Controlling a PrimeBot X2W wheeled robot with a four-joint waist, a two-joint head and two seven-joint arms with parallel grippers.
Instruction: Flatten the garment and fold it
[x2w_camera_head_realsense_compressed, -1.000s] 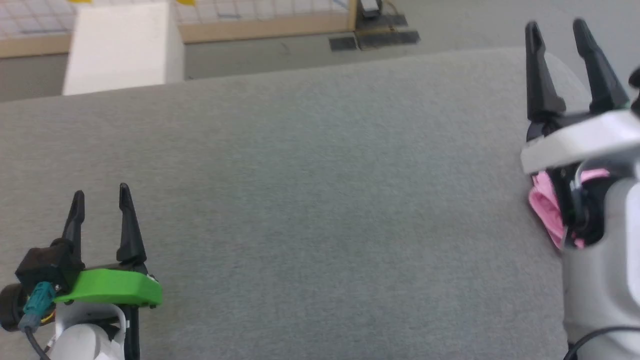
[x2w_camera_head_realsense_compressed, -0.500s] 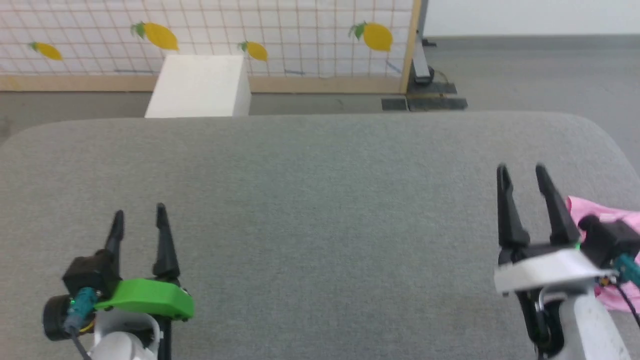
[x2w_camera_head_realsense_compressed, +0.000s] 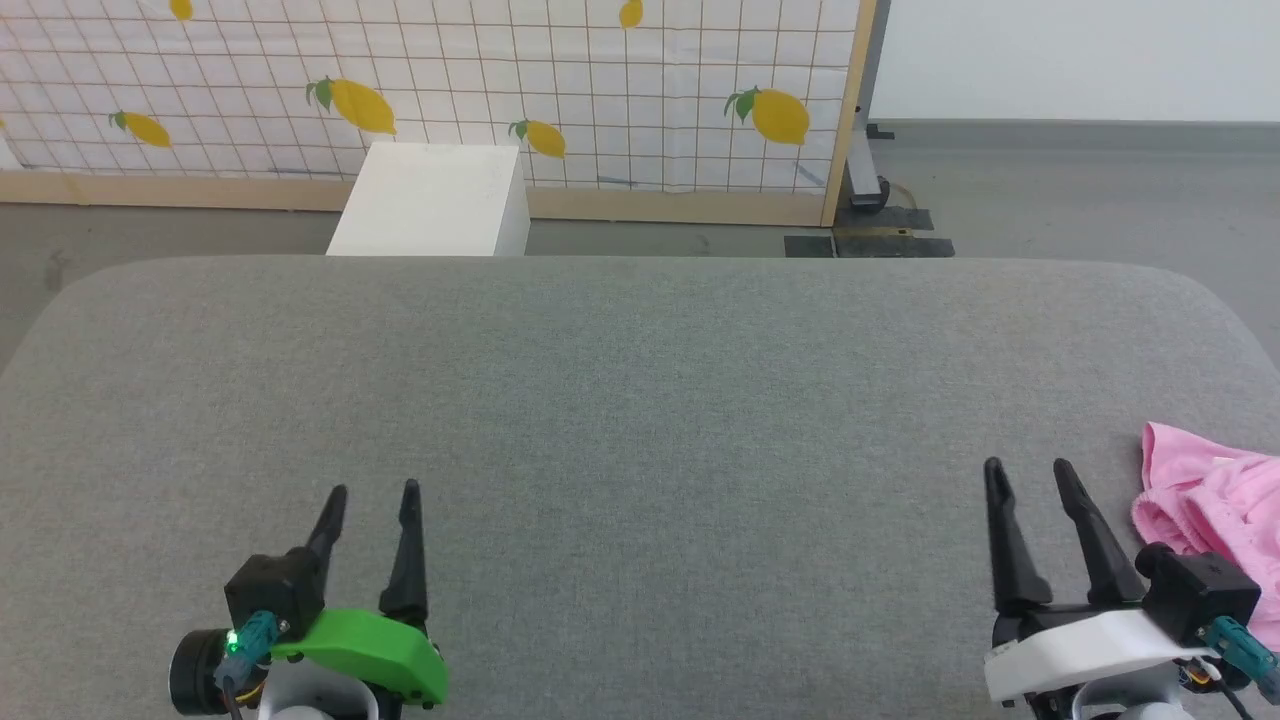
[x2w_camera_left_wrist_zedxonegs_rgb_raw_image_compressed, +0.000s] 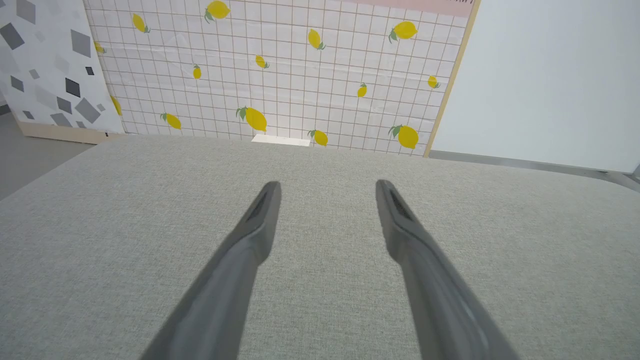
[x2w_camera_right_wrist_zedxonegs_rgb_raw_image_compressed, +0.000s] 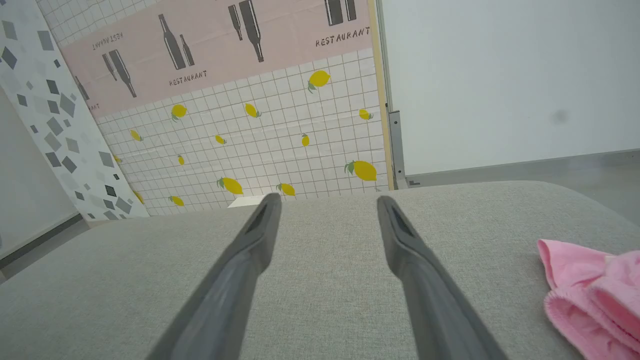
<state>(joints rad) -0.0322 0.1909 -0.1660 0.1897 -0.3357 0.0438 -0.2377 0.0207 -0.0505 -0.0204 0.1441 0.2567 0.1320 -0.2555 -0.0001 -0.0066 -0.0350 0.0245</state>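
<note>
So, lower left of the head view: the left claw (x2w_camera_head_realsense_compressed: 374, 488) is held well above the bench (x2w_camera_head_realsense_compressed: 640, 380), two dark fingers pointing up the frame and spread apart with nothing between them, so it's released. It rides on a bright green bracket (x2w_camera_head_realsense_compressed: 365, 650). Same story in the left wrist view, where the left claw (x2w_camera_left_wrist_zedxonegs_rgb_raw_image_compressed: 327, 183) stands wide with just grey fabric between and under its fingers. The bench is a big grey cloth-covered slab with rounded corners, and it takes up most of the frame. Past its far edge, upper left of centre, there's a white box (x2w_camera_head_realsense_compressed: 430, 200) on the floor (x2w_camera_head_realsense_compressed: 1050, 200), and behind that a tiled screen (x2w_camera_head_realsense_compressed: 600, 90) printed with lemons, in a wooden frame. Over at the lower right, the right claw (x2w_camera_head_realsense_compressed: 1026, 463) is released too, fingers apart and empty, pointing up the frame, on a white bracket (x2w_camera_head_realsense_compressed: 1090, 645). The shorts (x2w_camera_head_realsense_compressed: 1200, 500) are a crumpled pink heap at the right edge of the frame, lying on the bench just beside the right claw. The wrist's black block overlaps them in the picture, and I can't tell if it touches. In the right wrist view the shorts (x2w_camera_right_wrist_zedxonegs_rgb_raw_image_compressed: 590, 295) are bunched at the lower right, folds rolled over each other, apart from the fingers.
</note>
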